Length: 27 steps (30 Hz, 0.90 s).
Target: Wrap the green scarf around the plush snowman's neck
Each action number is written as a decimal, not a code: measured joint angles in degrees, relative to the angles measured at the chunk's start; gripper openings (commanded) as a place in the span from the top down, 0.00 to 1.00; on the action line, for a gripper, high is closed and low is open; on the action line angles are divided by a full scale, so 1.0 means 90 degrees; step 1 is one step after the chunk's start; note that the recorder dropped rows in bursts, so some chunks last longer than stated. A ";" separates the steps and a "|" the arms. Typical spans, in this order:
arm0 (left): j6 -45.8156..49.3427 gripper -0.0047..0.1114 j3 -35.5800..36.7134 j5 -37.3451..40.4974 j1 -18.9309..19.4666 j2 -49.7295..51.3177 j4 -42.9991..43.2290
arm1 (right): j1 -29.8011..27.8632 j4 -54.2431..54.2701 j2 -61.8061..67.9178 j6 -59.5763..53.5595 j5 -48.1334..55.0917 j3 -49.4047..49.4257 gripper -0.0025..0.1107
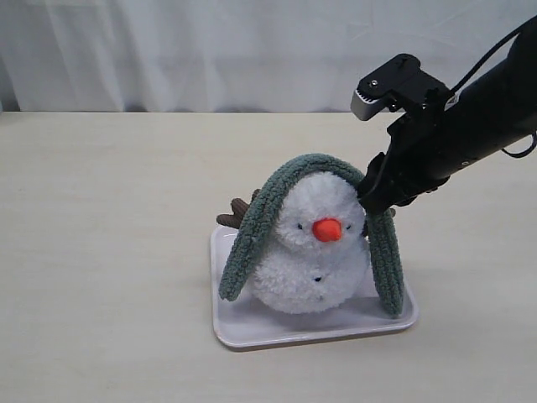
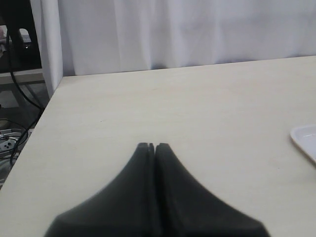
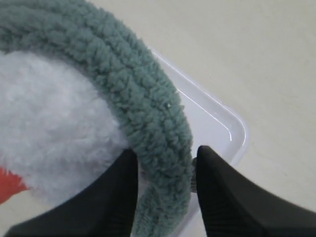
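- Here, a snowman (image 1: 315, 264) stands upright on a shallow white tray (image 1: 243, 332), near the middle of a pale counter (image 1: 101, 252).
- The scarf (image 1: 312, 163) arches over the top of the snowman, not lower down around its neck; one end hangs down each side, and both tips reach the tray.
- The right gripper (image 1: 373, 206) is pressed in beside the snowman's head, on the right of the exterior view. In the right wrist view, the gripper (image 3: 167, 153) straddles the scarf (image 3: 123, 84), still part open, with one finger on each side of the strip and the tray's corner (image 3: 222, 123) just beyond.
- A brown arm (image 1: 237, 214) pokes out from behind the scarf's left end.
- The orange nose (image 1: 327, 228) is uncovered between the two hanging ends.
- The left gripper (image 2: 152, 146) is pressed together and holds nothing; it hovers over bare counter, well apart from the tray's edge (image 2: 306, 140).
- A white curtain (image 1: 210, 50) closes off the back.
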 measured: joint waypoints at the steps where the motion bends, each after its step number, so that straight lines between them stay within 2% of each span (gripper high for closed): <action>1: 0.0000 0.96 0.0000 0.0000 0.0000 0.0000 0.0000 | 0.0000 0.0017 0.0013 -0.0012 -0.0011 0.0000 0.65; 3: 0.0000 0.96 0.0000 0.0000 0.0000 0.0000 0.0000 | 0.0000 0.0175 0.0075 -0.0066 -0.0015 0.0000 0.68; 9: 0.0000 0.96 0.0000 0.0000 0.0000 0.0000 0.0000 | 0.0000 0.0422 0.0297 -0.0287 -0.0026 0.0000 0.94; 18: 0.0000 0.96 0.0000 0.0000 0.0000 0.0000 0.0000 | 0.0053 0.0563 0.0167 -0.0391 -0.0081 -0.0026 0.94; 27: 0.0000 0.96 0.0000 0.0000 0.0000 0.0000 0.0000 | 0.0053 0.0641 0.0099 0.0408 -0.0530 -0.0040 0.94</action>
